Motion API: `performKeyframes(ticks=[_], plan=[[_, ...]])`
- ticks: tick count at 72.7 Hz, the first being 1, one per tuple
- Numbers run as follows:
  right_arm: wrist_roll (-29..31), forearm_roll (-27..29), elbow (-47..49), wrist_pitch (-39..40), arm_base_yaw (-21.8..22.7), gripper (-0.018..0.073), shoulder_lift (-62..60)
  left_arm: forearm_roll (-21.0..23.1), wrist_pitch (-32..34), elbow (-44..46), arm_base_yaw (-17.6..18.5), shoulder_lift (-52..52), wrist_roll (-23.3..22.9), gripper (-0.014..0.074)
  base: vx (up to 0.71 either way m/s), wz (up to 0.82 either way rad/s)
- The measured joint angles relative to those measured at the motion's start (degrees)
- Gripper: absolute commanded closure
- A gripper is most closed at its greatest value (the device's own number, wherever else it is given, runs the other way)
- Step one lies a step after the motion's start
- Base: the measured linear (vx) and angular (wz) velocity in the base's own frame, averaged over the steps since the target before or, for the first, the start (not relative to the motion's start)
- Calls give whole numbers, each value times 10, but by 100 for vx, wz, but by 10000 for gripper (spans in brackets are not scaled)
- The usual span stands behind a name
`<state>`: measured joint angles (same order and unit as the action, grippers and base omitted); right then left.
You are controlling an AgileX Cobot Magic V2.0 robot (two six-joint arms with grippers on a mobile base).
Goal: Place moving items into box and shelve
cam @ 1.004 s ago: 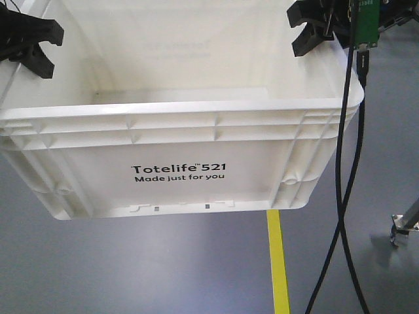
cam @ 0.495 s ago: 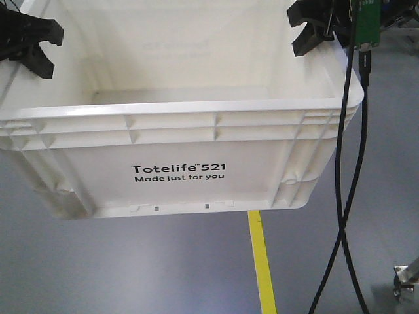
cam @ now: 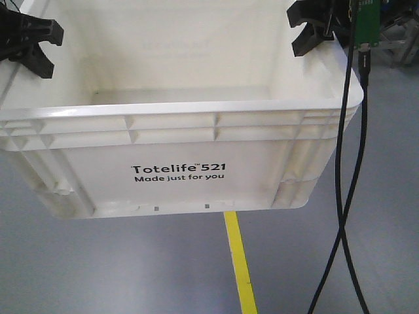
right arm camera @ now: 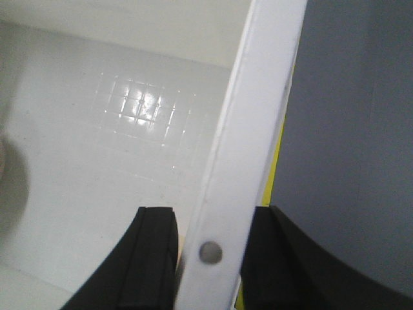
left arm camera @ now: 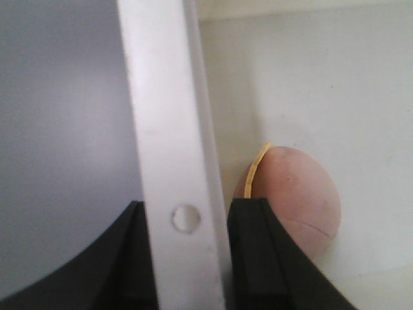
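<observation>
A white plastic box (cam: 177, 173) printed "Totelife 521" hangs above the floor, held by both arms. My left gripper (cam: 29, 46) is shut on the box's left rim (left arm camera: 169, 148). My right gripper (cam: 314, 29) is shut on the right rim (right arm camera: 248, 148). In the left wrist view a brown tape roll (left arm camera: 298, 197) with a yellowish edge lies inside the box against the left wall, just behind my inner finger (left arm camera: 255, 252). The rest of the box's inside is mostly hidden in the front view.
Grey floor lies below the box. A yellow floor line (cam: 239, 261) runs under the box's right half. Black cables (cam: 347, 196) hang down on the right from a green board (cam: 365, 23). Metal-framed equipment (cam: 399, 36) stands at the far right.
The box stays in the same place in the front view. The yellow floor line has shifted left under it, and a metal foot at the lower right has left the view.
</observation>
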<state>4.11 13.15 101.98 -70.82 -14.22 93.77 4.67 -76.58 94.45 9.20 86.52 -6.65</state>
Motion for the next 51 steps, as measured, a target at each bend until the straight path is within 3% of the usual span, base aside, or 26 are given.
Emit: performKeyframes(ticks=[51], plan=[[0, 1, 0, 0, 0, 564, 0, -1, 0, 0, 0, 0, 0, 600, 58, -31]])
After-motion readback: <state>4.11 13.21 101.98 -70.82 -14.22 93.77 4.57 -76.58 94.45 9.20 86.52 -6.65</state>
